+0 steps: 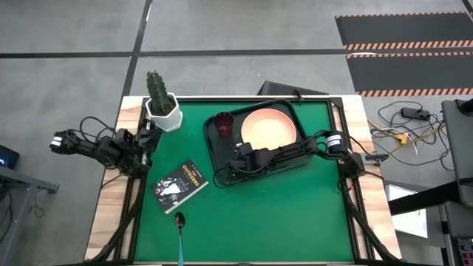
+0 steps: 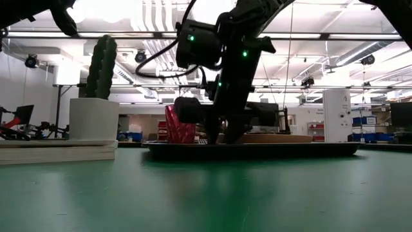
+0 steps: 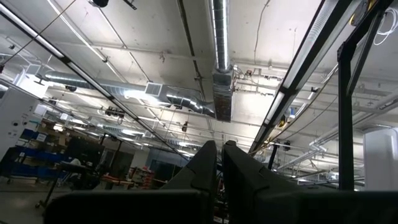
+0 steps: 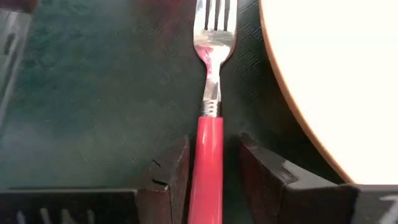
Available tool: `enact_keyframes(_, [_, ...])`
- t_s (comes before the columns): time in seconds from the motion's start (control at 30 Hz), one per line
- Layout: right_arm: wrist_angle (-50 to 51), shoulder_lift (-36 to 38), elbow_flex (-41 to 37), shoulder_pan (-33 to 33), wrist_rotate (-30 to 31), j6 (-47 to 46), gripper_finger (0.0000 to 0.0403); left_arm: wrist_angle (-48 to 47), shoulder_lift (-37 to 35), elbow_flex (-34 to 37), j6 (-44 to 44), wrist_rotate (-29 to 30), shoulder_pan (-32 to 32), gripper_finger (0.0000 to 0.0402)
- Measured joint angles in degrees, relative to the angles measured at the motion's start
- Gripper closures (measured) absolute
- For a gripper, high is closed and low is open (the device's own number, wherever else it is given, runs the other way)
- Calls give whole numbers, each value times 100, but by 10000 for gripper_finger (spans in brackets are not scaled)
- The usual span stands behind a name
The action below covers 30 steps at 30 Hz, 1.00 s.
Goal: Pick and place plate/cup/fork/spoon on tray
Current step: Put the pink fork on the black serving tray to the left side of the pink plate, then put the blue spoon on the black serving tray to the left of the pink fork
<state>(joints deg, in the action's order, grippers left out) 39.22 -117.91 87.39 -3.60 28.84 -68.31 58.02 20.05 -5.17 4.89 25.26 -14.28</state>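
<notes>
1. The plate (image 1: 269,127) already lies on the tray (image 1: 290,164), in the upper right part of it as the overhead picture shows, a little right of the frame's centre.
2. The cup (image 1: 224,124) stands on the tray too, near its upper left corner, just left of the plate and apart from it.
3. The fork (image 4: 210,93) is the piece in hand. In the right wrist picture it lies flat on the tray floor, tines towards the top of the frame, just beside the plate's rim. The right gripper (image 4: 214,165) is down over its handle with a finger on either side; narrow gaps show between fingers and handle, so I'd say the grip is slack, either just released or not quite closed.
4. From table height, that arm stands low on the tray, near the centre of the frame, with the cup showing behind it.
5. The spoon (image 1: 179,225) is left to do. It lies on the green mat near the lower edge of the overhead frame, left of centre, below a small black book (image 1: 179,185) and well apart from the tray.
6. The left gripper (image 3: 217,165) waits above the table's left edge, fingers pressed together on nothing, aimed at the ceiling.
7. My reckoning: three of four pieces are on the tray and only the spoon remains.
</notes>
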Motion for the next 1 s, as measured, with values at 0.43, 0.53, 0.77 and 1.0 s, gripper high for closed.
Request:
enact_keyframes(0.43, [113,785,8,-533,-229,655,295,2,18,0,-8,2,0,394])
enact_keyframes(0.53, [170,1027,-13,-939,106,1095,306,-3,83,0,-189,-8,0,394])
enact_keyframes(0.77, [282,1601,-160,-1832,737,2071,338,8,321,-13,-957,-440,-5,394])
enact_keyframes(1.0, [204,2443,-955,-2440,1198,2700,356,1,869,-68,-1352,-496,-2,394])
